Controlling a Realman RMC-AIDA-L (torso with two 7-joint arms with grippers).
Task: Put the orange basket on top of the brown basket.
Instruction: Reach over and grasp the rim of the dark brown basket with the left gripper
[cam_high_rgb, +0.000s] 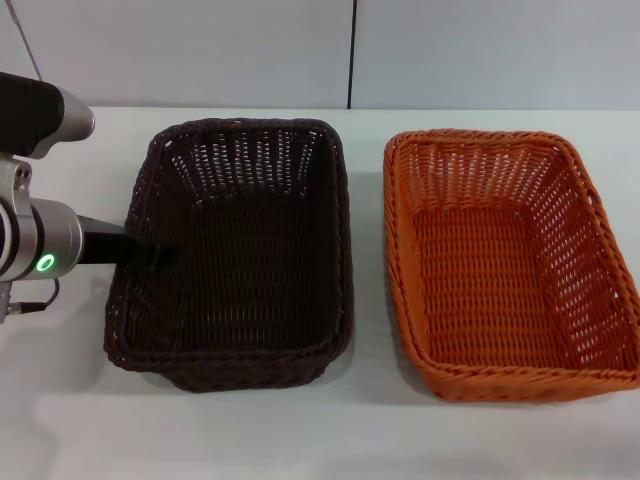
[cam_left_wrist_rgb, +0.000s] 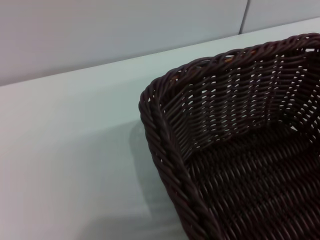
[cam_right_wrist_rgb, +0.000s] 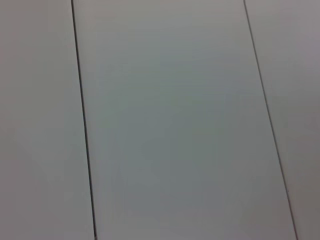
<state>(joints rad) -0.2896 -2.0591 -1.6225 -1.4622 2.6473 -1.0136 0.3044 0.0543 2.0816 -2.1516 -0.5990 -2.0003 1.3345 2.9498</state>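
A: How much room is there on the desk (cam_high_rgb: 60, 400)?

B: Bare surface runs along the near edge and at the left. The left pincer (cam_high_rgb: 150, 255) sits at the left rim of the brown basket (cam_high_rgb: 240, 250); I cannot tell whether it is open or closed.

A: And the baskets?

B: Side by side, a narrow gap between them, long axes both running from near edge to far edge. The brown one is left of centre; the orange basket (cam_high_rgb: 510, 260) is at the right, reaching the desk's right side. The right pincer is out of sight.
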